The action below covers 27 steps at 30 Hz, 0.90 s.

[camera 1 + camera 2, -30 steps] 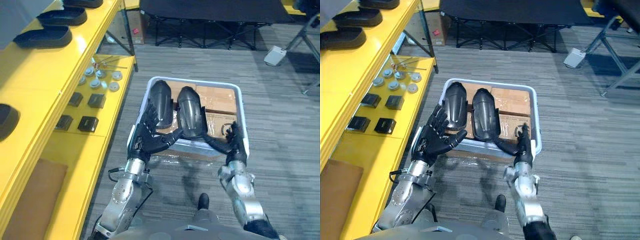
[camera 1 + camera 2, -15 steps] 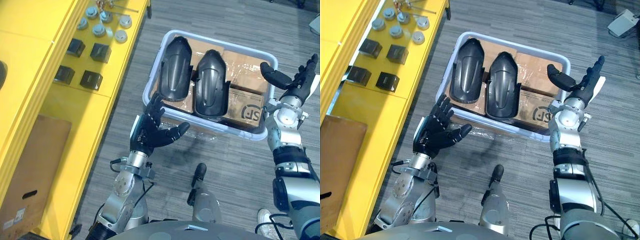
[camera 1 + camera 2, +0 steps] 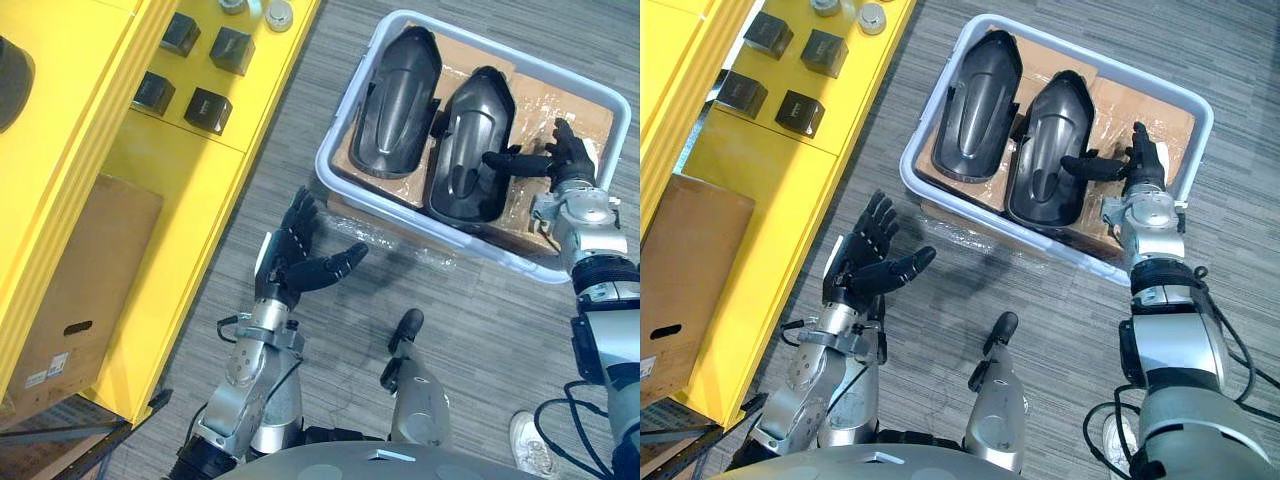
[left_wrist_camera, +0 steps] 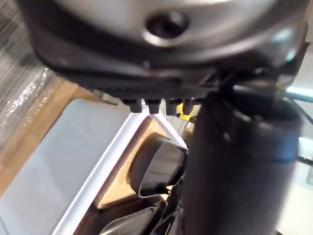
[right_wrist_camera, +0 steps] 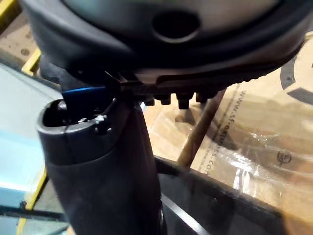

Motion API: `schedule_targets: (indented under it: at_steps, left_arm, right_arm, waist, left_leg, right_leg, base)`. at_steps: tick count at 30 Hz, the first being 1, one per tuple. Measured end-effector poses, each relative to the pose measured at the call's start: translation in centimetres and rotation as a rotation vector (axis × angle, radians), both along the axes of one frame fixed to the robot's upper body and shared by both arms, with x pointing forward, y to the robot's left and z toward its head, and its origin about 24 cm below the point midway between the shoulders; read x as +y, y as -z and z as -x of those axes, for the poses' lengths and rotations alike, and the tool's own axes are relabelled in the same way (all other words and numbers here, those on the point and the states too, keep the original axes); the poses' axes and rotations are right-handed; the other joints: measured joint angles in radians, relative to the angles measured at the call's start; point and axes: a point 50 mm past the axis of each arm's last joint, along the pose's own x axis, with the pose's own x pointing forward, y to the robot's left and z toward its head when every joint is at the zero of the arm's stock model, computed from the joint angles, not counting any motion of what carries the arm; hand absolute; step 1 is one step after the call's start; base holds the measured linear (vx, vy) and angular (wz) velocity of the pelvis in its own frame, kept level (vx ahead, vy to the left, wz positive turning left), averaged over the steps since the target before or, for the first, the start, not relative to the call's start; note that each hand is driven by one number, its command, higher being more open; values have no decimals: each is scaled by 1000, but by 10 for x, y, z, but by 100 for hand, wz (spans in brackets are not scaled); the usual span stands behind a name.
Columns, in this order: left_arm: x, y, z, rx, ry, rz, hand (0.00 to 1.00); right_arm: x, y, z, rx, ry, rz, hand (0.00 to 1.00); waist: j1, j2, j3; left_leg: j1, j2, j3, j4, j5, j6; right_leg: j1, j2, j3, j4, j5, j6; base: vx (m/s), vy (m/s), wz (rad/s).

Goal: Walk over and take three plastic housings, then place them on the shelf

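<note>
Plastic housings (image 3: 400, 105) in tub (image 3: 520, 58), right hand (image 3: 567, 163) above one

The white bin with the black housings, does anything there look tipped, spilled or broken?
Nothing stands out. Two housings lie side by side on cardboard in the bin. The right hand is open over one; the left hand is open outside it.

Head stereo pair looks down, sharing bin (image 3: 480, 245); wrist cameras close.
</note>
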Motion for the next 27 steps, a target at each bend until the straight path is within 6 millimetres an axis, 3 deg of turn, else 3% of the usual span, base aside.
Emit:
schedule_targets:
  at_steps: [10,13,18,23,27]
  left_arm:
    - [0,2,-1,23,32,-26,100]
    - [1,3,0,31,33,-37,100]
    - [7,1,0,19,21,-50,100]
    - [11,0,-1,15,5,-54,100]
    - [14,2,1,26,-5,-59,100]
  right_arm:
    - [-11,-5,2,208,42,302,0]
    - [-7,2,1,272,135,418,0]
    - [-3,17,3,375,249,438,0]
    - [-12,17,11,348,395,445,0]
    - [-16,5,14,222,507,422,0]
  waist:
    - [9,-2,2]
    - [25,-4,2]
    - [29,-18,10]
    - [23,-23,13]
    - [2,-39,22]
  left_leg:
    - [9,6,-5,-40,36,-8]
    - [28,6,-4,-71,54,-9]
    - [57,7,-4,-122,84,-11]
    - [76,6,-1,-171,118,-14]
    - [85,10,2,-212,146,-20]
  right_leg:
    - [-2,9,-6,0,-16,-19]
    - [2,10,-6,6,-16,-19]
    - [1,10,-6,31,-28,-38]
    - [-4,10,-5,31,-35,-38]
    - [-15,17,1,30,-49,-29]
  base:
    - [-7,-8,2]
    - [0,-3,1]
    - [-13,-8,4]
    - [-7,-6,0]
    - [-35,-41,-2]
